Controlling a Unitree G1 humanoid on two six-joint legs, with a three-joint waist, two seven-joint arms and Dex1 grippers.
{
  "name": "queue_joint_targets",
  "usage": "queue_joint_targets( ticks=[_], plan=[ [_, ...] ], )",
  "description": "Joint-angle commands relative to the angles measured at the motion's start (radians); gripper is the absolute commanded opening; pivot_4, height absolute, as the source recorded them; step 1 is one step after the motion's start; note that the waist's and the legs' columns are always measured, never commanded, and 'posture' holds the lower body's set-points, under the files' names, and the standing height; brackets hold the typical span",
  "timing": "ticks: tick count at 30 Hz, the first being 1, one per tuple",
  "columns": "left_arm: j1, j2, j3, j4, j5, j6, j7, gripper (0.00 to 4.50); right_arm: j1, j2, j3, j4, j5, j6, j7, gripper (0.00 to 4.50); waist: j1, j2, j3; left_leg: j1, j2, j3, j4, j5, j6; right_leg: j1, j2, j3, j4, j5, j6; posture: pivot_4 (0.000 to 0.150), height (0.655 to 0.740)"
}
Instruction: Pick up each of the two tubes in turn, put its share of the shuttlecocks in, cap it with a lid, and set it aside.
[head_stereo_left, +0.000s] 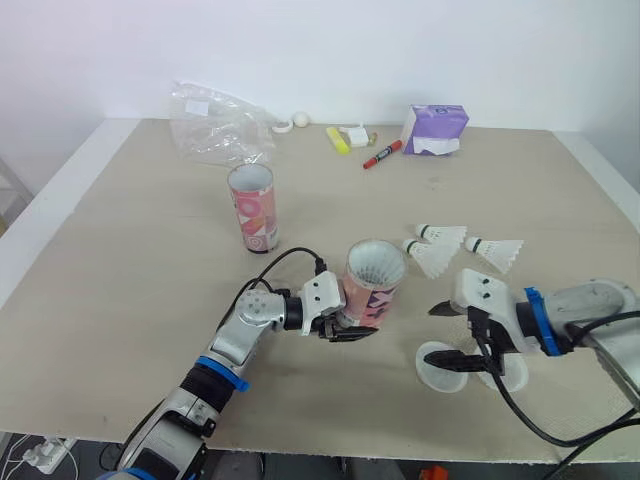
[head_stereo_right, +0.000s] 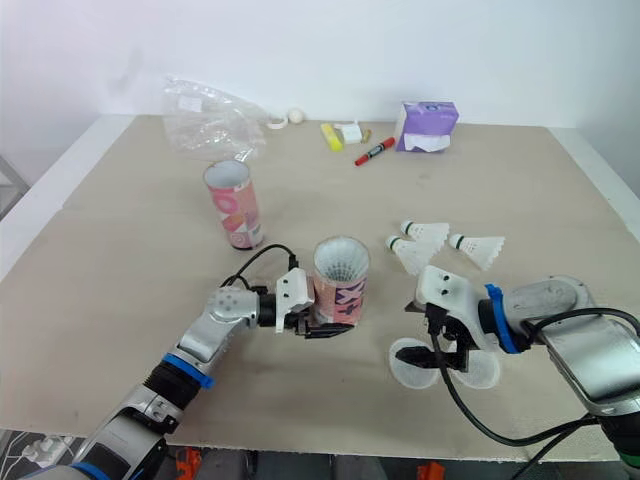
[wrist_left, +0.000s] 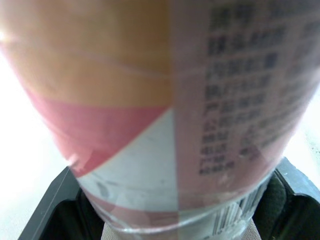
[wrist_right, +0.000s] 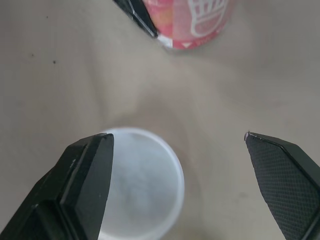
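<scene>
My left gripper (head_stereo_left: 349, 326) is shut on the lower part of a pink patterned tube (head_stereo_left: 373, 284), which leans with its open mouth up; white feathers show inside it. That tube (wrist_left: 165, 110) sits close between the left fingers. A second, similar tube (head_stereo_left: 252, 207) stands upright farther back. Three loose shuttlecocks (head_stereo_left: 440, 236) (head_stereo_left: 497, 251) (head_stereo_left: 431, 259) lie to the right. My right gripper (head_stereo_left: 447, 335) is open, hovering just over one of two translucent white lids (head_stereo_left: 441, 367) (head_stereo_left: 507, 373). That lid (wrist_right: 140, 185) lies by one right finger (wrist_right: 85, 175).
Along the back of the table lie a crumpled clear plastic bag (head_stereo_left: 215, 125), a purple tissue pack (head_stereo_left: 435, 128), a red marker (head_stereo_left: 381, 154), a yellow highlighter (head_stereo_left: 338, 139) and a small white ball (head_stereo_left: 301, 119). The table's front edge (head_stereo_left: 330, 450) runs close below both grippers.
</scene>
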Motion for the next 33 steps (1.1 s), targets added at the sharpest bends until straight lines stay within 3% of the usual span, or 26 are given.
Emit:
queue_joint_targets(
  ticks=[1,7,8,13,19,28,33],
  plan=[
    [0.030,0.010,-0.019,0.037,0.024,-0.012,-0.006,3.27,-0.006,-0.012,0.000,-0.037,0.003,0.015,-0.014,4.48,0.000,0.000,0.000,0.000,0.000,0.000,0.000,0.000,0.000,0.000,0.000,0.000,0.000,0.000,0.000,0.150,0.7400],
    [0.030,0.013,-0.020,0.042,0.022,-0.017,-0.008,3.27,0.026,-0.044,0.016,-0.036,-0.037,-0.022,-0.012,4.48,0.000,0.000,0.000,0.000,0.000,0.000,0.000,0.000,0.000,0.000,0.000,0.000,0.000,0.000,0.000,0.150,0.7400],
    [0.030,0.013,-0.020,0.042,0.022,-0.016,-0.009,3.27,0.028,-0.045,0.017,-0.034,-0.044,-0.030,-0.014,4.24,0.000,0.000,0.000,0.000,0.000,0.000,0.000,0.000,0.000,0.000,0.000,0.000,0.000,0.000,0.000,0.150,0.7400],
    [0.034,0.015,-0.023,0.036,0.020,-0.009,-0.013,3.27,0.057,-0.082,0.046,-0.004,-0.112,-0.091,-0.005,2.50,0.000,0.000,0.000,0.000,0.000,0.000,0.000,0.000,0.000,0.000,0.000,0.000,0.000,0.000,0.000,0.150,0.7400],
    [0.037,0.014,-0.023,0.029,0.017,-0.001,-0.013,3.27,0.068,-0.102,0.081,0.022,-0.163,-0.150,0.017,0.08,0.000,0.000,-0.002,0.001,0.000,0.000,0.000,0.000,0.000,0.000,0.000,0.000,0.000,0.000,0.000,0.150,0.7400],
    [0.043,0.013,-0.022,0.023,0.015,0.007,-0.009,3.27,0.044,-0.070,0.042,0.022,-0.138,-0.218,0.029,0.08,0.000,0.000,-0.002,0.001,0.000,0.000,0.000,0.000,-0.001,0.001,0.000,0.000,0.000,-0.001,-0.001,0.150,0.7400],
    [0.039,0.022,-0.021,0.034,0.020,0.006,-0.013,3.27,-0.222,-0.115,-0.126,0.026,0.052,-0.256,0.172,0.08,-0.004,0.002,-0.003,0.002,0.000,0.001,-0.001,0.000,-0.001,0.000,0.000,0.000,0.000,-0.001,0.000,0.150,0.7400]
  ],
)
